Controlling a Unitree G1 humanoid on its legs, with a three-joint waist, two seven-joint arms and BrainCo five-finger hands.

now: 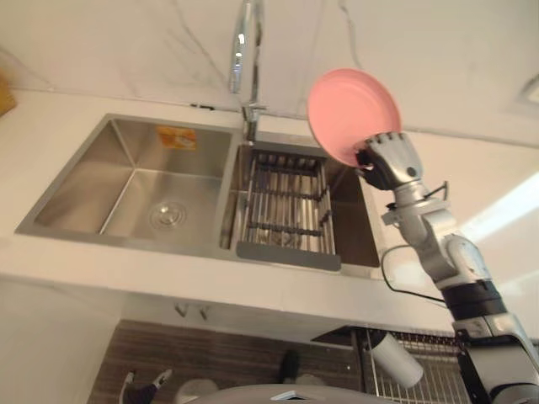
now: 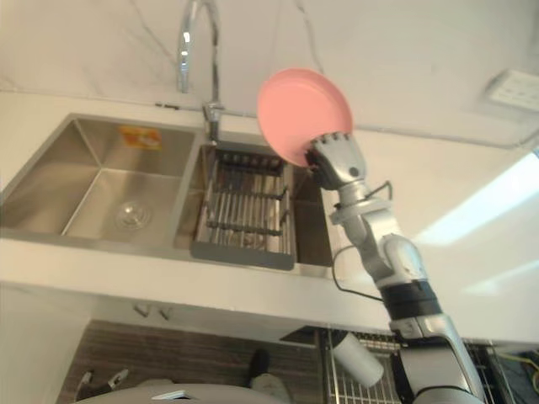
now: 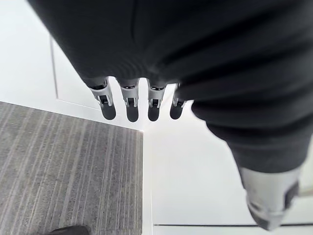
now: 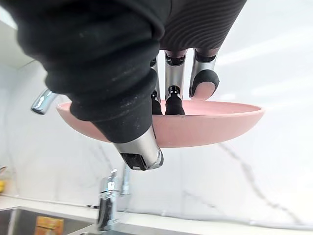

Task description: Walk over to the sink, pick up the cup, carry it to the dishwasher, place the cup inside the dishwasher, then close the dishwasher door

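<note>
The right robot hand [image 1: 389, 160] pinched a pink plate [image 1: 349, 109] by its rim, fingers curled over the inner face, thumb against the underside; the plate stood tilted just above that hand, with the sink [image 1: 126, 194] below; it looked stiff, light and smooth, likely to slip, so a firm rim grip suited it; the left robot hand [image 3: 128, 105] hung slack, fingers straight, holding nothing.
</note>
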